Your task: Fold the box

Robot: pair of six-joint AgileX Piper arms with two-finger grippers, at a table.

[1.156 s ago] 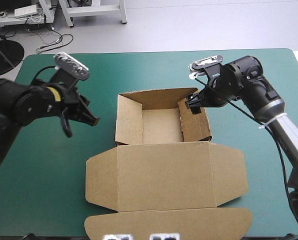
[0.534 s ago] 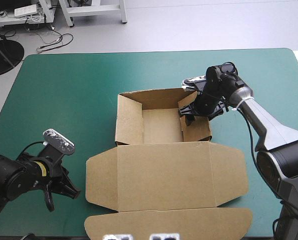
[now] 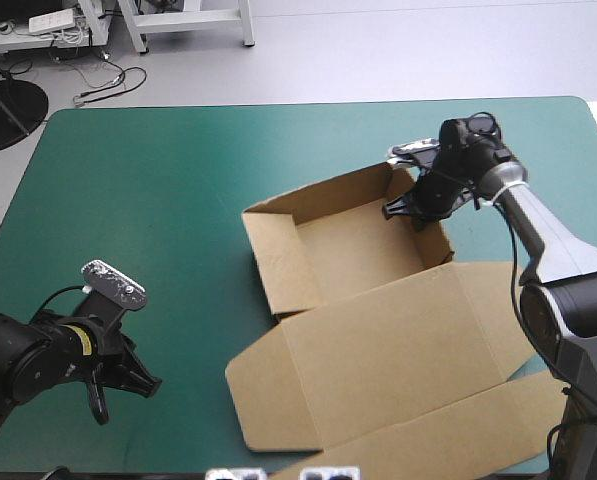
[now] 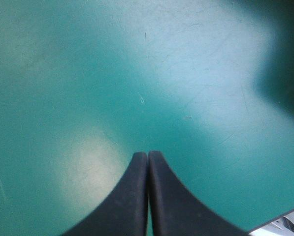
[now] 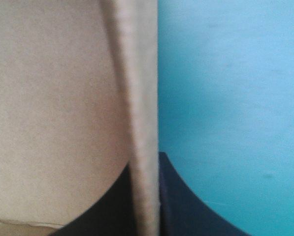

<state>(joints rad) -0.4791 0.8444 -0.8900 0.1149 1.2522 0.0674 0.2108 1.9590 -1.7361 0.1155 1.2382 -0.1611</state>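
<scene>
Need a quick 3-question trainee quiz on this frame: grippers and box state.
1. True or false: the left gripper is touching the brown cardboard box.
2. Multiple choice: what is the right gripper shut on?
A. a raised side wall of the box
B. a loose strip of tape
C. nothing
3. Fill in the blank: the box is an open tray, and its lid lies ____ toward the near edge of the teal-green table cover.

Key: 1 false; 2 A; 3 flat.
</scene>
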